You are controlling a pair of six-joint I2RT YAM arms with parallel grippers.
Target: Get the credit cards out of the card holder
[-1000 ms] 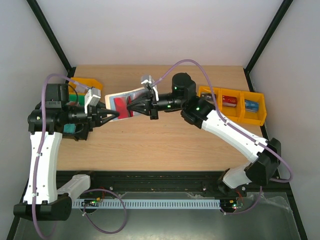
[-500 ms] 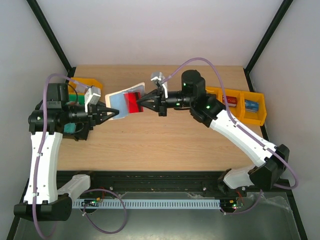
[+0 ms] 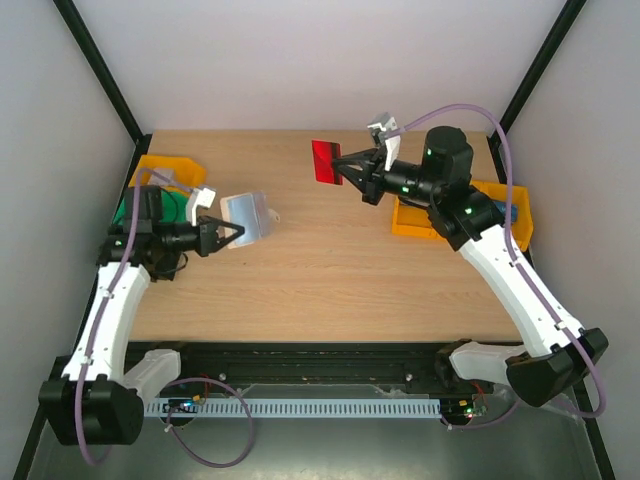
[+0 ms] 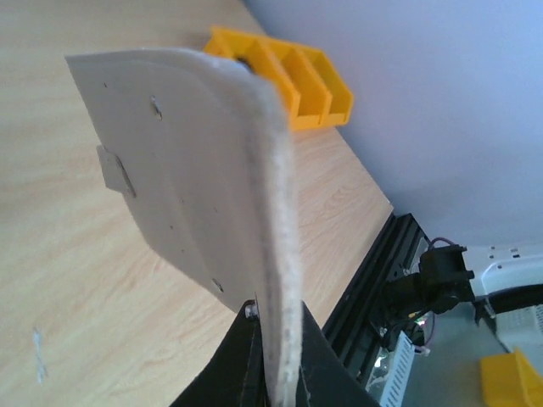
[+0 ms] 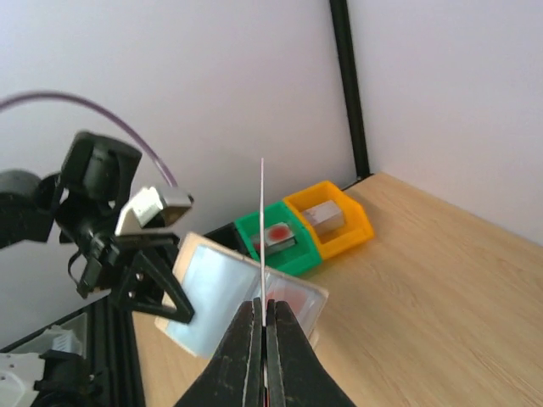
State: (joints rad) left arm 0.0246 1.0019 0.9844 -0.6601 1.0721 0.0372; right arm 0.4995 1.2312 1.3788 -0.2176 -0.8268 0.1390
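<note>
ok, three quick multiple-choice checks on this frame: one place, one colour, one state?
1. Where is the red card? A in the right jaws, off the table; B flat on the table; C inside a bin.
2. Outside of the card holder? A black; B pale beige-grey; C green.
3. Left jaws? A open, empty; B shut on nothing; C shut on the card holder.
Key: 1A, the right wrist view shows it pinched edge-on; 2B, the left wrist view shows pale fabric; 3C, its edge sits clamped between them.
</note>
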